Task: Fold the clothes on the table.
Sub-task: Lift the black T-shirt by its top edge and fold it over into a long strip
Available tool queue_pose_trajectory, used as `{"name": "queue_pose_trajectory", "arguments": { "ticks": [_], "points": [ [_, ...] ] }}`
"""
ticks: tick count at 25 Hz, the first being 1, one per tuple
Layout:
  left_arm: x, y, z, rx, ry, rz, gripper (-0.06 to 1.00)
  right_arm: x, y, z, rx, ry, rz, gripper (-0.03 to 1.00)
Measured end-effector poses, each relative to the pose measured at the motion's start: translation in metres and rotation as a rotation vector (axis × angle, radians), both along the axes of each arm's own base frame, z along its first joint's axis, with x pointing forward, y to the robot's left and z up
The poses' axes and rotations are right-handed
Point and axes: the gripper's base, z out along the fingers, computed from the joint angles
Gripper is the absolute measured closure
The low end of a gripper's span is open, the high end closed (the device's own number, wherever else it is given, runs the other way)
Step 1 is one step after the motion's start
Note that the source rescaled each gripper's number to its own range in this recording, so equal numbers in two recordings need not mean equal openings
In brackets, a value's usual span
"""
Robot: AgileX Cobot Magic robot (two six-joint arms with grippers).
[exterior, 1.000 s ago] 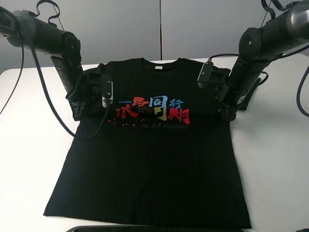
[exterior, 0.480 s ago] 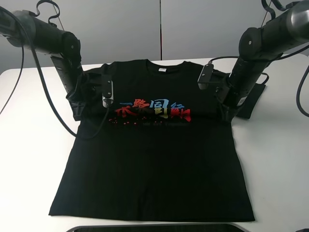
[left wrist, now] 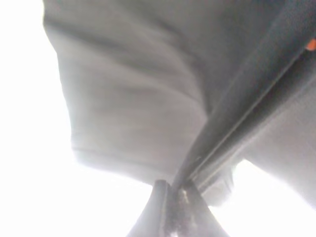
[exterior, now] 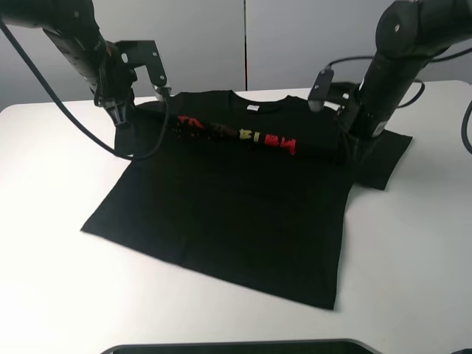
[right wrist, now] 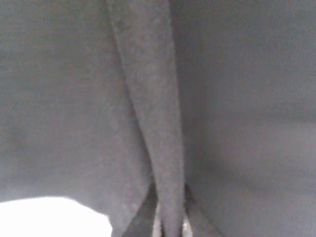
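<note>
A black T-shirt (exterior: 228, 214) with a red, yellow and blue print (exterior: 236, 134) lies on the white table (exterior: 51, 258). Its upper part is raised into a ridge along the print. My left gripper (exterior: 122, 122) is shut on the shirt's left side near the sleeve. In the left wrist view the gripper (left wrist: 170, 190) pinches a fold of dark cloth (left wrist: 128, 98). My right gripper (exterior: 346, 151) is shut on the shirt's right side. In the right wrist view the gripper (right wrist: 170, 219) clamps a pleat of cloth (right wrist: 153, 98). The right sleeve (exterior: 387, 158) lies flat on the table.
A dark flat object (exterior: 236, 346) lies along the table's front edge. A grey wall (exterior: 295, 44) stands behind the table. Cables hang from both arms. Bare white tabletop shows at the left, right and front of the shirt.
Both grippers rose and moved toward the back with the shirt pinched. The chest lifted into a ridge, the print narrowed to a strip, and the hem slid back and skewed.
</note>
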Motion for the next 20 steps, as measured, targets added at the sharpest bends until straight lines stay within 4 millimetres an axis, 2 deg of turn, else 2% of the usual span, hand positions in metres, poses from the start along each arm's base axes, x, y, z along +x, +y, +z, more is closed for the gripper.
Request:
{"name": "queue_pose_trajectory", "arguments": {
  "ticks": [2,5,7,9,12,15,18,20],
  "points": [
    [0.006,0.0,0.039,-0.046,-0.118,0.042,0.93,0.017,-0.003,0.051,-0.034,-0.189,-0.005,0.97],
    [0.007,0.002,0.1,-0.132,-0.272,0.105,0.93,0.031,-0.006,0.123,-0.026,-0.414,-0.071,0.97],
    [0.0,0.006,0.133,-0.171,-0.316,0.132,0.93,0.03,-0.006,0.162,0.021,-0.491,-0.134,0.97],
    [-0.015,0.012,0.153,-0.161,-0.282,0.114,0.93,0.018,-0.005,0.185,0.086,-0.458,-0.179,0.97],
    [-0.047,0.017,0.156,-0.108,-0.024,0.015,0.93,-0.002,0.001,0.179,0.153,-0.236,-0.209,0.97],
    [-0.066,0.008,0.149,-0.214,0.152,-0.044,0.93,-0.015,0.011,0.141,0.217,-0.027,-0.204,0.97],
    [-0.082,-0.001,0.119,-0.183,0.271,-0.082,0.93,-0.035,0.011,0.091,0.203,0.172,-0.184,0.97],
    [-0.096,0.0,0.082,-0.087,0.38,-0.092,0.93,-0.055,0.006,0.057,0.159,0.294,-0.182,0.97]
  ]
}}
